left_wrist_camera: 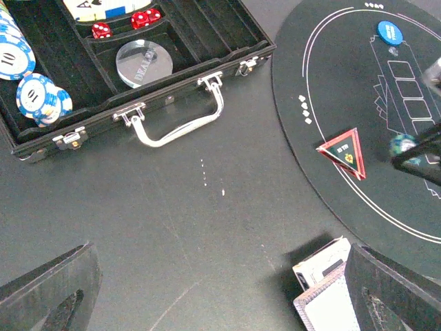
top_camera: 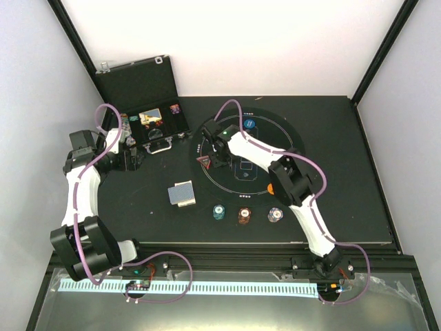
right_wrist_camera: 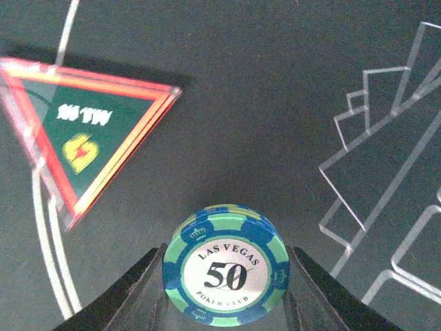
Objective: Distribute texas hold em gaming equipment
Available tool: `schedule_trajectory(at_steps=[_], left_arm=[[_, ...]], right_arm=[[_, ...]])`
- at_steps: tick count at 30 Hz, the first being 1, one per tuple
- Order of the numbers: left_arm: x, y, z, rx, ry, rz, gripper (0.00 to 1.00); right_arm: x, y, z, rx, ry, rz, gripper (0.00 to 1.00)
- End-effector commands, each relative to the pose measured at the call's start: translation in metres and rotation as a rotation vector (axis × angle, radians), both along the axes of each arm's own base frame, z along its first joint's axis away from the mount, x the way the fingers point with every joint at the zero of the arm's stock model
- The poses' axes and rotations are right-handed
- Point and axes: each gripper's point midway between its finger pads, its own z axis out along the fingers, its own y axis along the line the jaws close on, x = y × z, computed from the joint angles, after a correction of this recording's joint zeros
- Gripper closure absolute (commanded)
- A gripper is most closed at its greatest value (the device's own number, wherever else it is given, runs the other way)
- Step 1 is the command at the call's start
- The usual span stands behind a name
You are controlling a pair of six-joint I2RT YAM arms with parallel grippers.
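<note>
Triangle marker [right_wrist_camera: 89,131] close (blue and orange discs on mat [right_wrist_camera: 262,103])

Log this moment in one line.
left gripper: open, empty | right gripper: shut on teal chip | chip beside red triangle marker on mat

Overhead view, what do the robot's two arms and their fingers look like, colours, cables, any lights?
The left arm and right arm match: white tubular links joined by chunky black joint housings. A purple cable loops loosely along each from base to wrist. A small green light glows near the right arm's wrist. The left fingers and right fingers are plain matte black wedges.
</note>
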Motion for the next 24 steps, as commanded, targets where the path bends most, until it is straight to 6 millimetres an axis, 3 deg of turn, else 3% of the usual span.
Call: schedule_trajectory(at_steps=[1,14,19,24], left_arm=[[0.005,0.002,0.013,-0.014,-0.020,-0.007,0.01],[0.006,0.003,0.014,-0.010,-0.020,-0.005,0.01],[0.006,0.002,0.013,-0.014,-0.018,-0.004,0.01],[0.005,0.002,0.013,-0.016,-0.018,-0.003,0.01]], right_arm=[[0.014,0.009,-0.009,-0.017,0.005,0.026,0.88],[0.019,0.038,-0.044,0.048,0.078,0.023,0.88],[0.022,0.049,-0.044,0.067,0.071,0.026,0.88],[0.022,0.040,-0.038,0.036,0.053,0.016,0.88]])
